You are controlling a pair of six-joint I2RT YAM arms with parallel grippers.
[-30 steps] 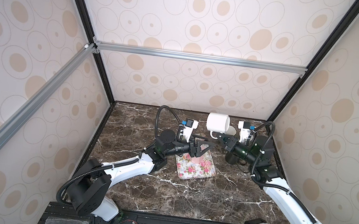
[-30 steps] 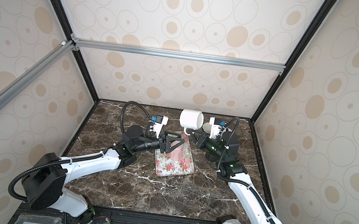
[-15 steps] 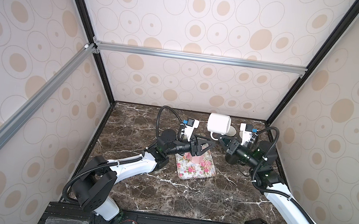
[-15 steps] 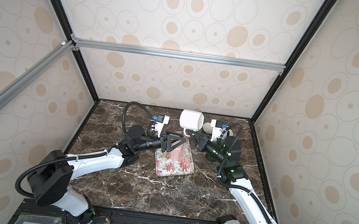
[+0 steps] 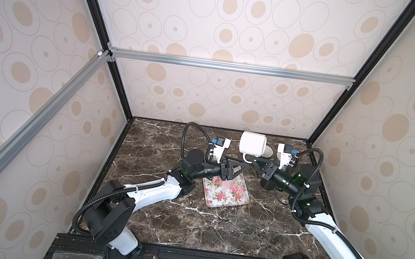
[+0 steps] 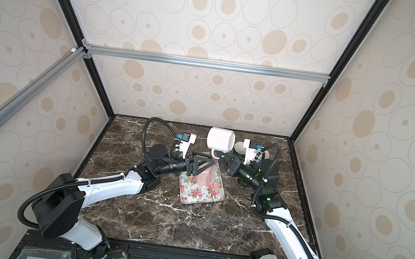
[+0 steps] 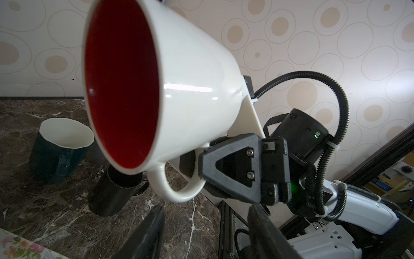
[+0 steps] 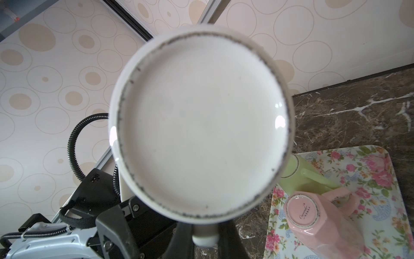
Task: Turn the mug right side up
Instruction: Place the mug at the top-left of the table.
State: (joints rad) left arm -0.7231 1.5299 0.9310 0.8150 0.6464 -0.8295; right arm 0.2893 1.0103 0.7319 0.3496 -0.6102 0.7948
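Observation:
The white mug (image 5: 253,144) (image 6: 220,140) with a red inside hangs on its side above the back of the table, handle down. My right gripper (image 5: 253,161) (image 6: 221,157) is shut on the handle; in the right wrist view the mug's base (image 8: 201,125) fills the frame and the gripper (image 8: 205,235) pinches the handle below it. The mug's mouth (image 7: 121,85) faces my left wrist camera. My left gripper (image 5: 245,165) (image 7: 206,209) is open just below and beside the handle, nothing between its fingers.
A floral tray (image 5: 229,201) (image 8: 380,201) lies mid-table under the left gripper, with a pink mug (image 8: 313,215) upside down on it and a green mug (image 8: 295,170) behind. A dark teal mug (image 7: 58,148) and a black mug (image 7: 112,192) stand at the back right.
My left gripper has barely moved, its jaws still open. The right arm has shifted slightly, still holding the mug aloft.

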